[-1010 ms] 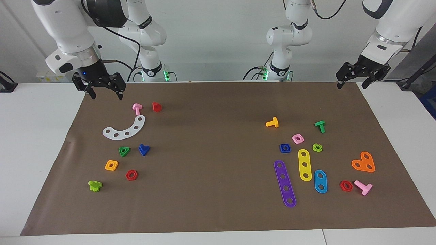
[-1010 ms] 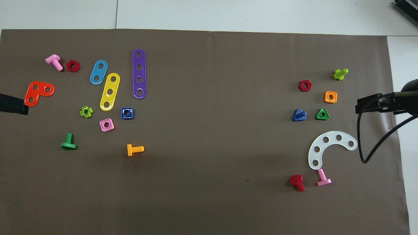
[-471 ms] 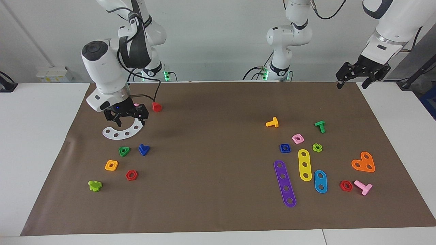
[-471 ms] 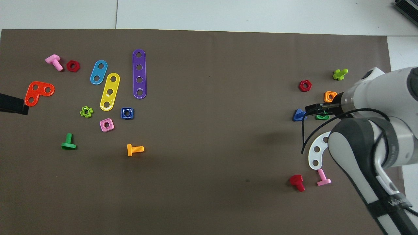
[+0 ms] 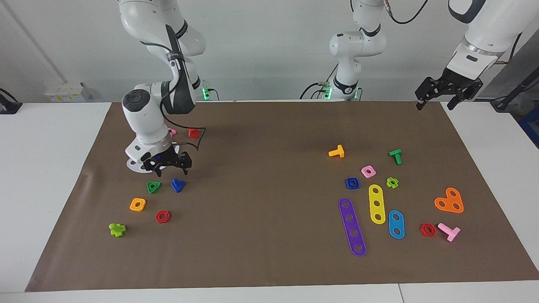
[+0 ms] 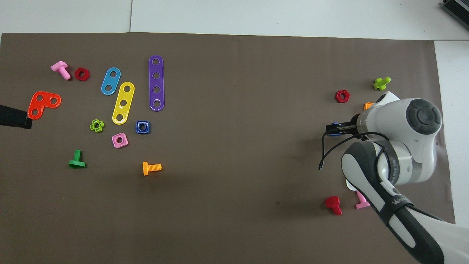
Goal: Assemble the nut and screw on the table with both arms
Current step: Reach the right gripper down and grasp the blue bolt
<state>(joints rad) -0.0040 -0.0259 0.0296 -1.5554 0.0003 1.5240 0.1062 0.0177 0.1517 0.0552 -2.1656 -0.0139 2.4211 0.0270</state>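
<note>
The blue screw [image 5: 178,184] lies on the brown mat [image 5: 261,219] at the right arm's end, beside a green triangular nut [image 5: 153,187]. My right gripper [image 5: 172,170] is open and hangs low just above the screw, apart from it. In the overhead view the right gripper [image 6: 335,128] covers most of the screw [image 6: 332,133]. The blue square nut [image 5: 352,183] lies at the left arm's end, also seen in the overhead view [image 6: 142,127]. My left gripper [image 5: 434,104] waits open and empty high above the mat's left edge in the overhead view.
Around the screw lie an orange square nut [image 5: 137,204], a red hex nut [image 5: 162,216], a red screw [image 5: 193,132] and a white curved plate [image 5: 134,164]. By the blue nut lie a pink square nut [image 5: 368,171] and purple [image 5: 352,227] and yellow [image 5: 377,203] strips.
My right arm has swung down from high above the mat's right side in the overhead view, over the white curved plate, to just above the blue screw. The left arm has not moved.
</note>
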